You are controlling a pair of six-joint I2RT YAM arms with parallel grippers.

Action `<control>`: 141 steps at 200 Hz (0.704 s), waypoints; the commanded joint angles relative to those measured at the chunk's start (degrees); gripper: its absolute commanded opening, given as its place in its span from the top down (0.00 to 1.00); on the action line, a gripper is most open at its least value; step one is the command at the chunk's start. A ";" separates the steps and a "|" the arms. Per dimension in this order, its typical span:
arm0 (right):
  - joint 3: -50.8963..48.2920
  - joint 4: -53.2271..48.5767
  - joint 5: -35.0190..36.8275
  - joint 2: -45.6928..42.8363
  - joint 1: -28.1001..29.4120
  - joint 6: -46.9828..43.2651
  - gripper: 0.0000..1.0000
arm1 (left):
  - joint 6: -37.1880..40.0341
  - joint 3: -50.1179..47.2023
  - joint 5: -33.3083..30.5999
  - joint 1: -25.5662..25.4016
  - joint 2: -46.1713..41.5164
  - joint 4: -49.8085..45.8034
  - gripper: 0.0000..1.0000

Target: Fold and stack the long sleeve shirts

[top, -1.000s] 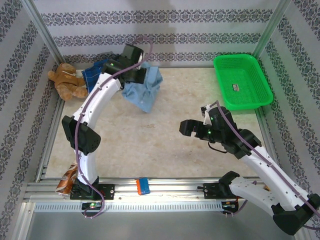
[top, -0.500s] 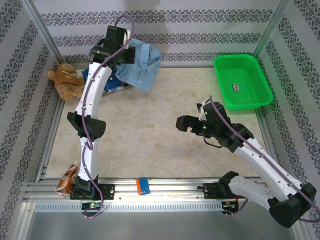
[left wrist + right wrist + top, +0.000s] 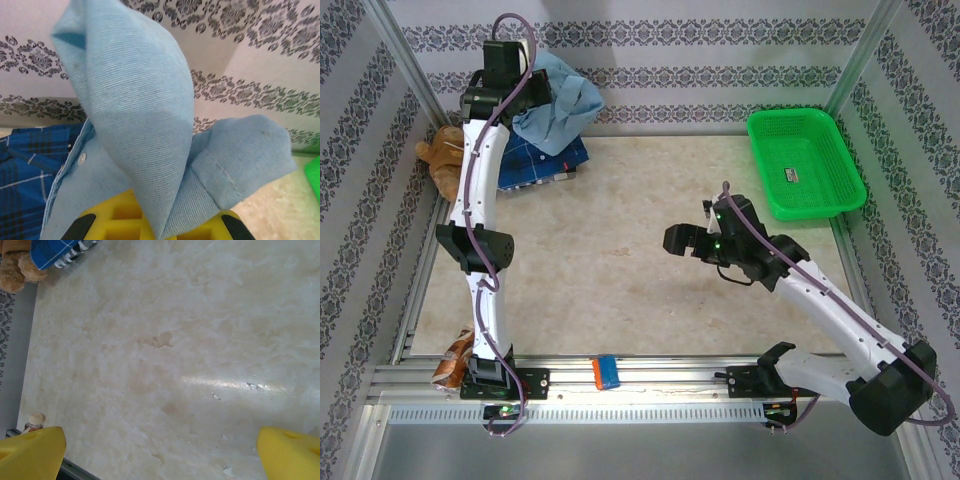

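Since a second ago the left arm has swung up and back into the far-left corner, hoisting the light blue shirt (image 3: 563, 100) clear of the desk (image 3: 620, 290). The left hand (image 3: 530, 98) is clamped on it, and it hangs bunched above the plaid shirt (image 3: 538, 165), which lies crumpled beside the teddy bear (image 3: 442, 160).

This looks like putting the blue shirt over the plaid one. Next it needs lowering onto the plaid shirt and letting go.

The left wrist view shows a button and a seam. The right hand (image 3: 677, 241) hovers mid-desk, and its wrist view shows the fingers (image 3: 31, 454) wide apart.
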 commanded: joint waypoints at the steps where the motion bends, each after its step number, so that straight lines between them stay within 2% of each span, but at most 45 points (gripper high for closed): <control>1: 2.03 1.86 -0.62 0.99 -0.74 -0.42 0.02 | -4.45 2.34 3.58 2.07 0.52 7.32 1.00; 73: 1.72 3.15 0.34 2.23 -0.77 0.11 0.02 | -11.61 2.33 6.32 6.06 5.15 12.92 1.00; 111: 0.72 4.50 1.50 2.50 -0.38 1.47 0.02 | -16.39 2.33 6.82 9.93 9.78 14.78 1.00; 141: 0.72 6.49 2.70 4.60 0.89 2.62 0.02 | -16.69 2.33 5.86 12.98 11.72 14.31 1.00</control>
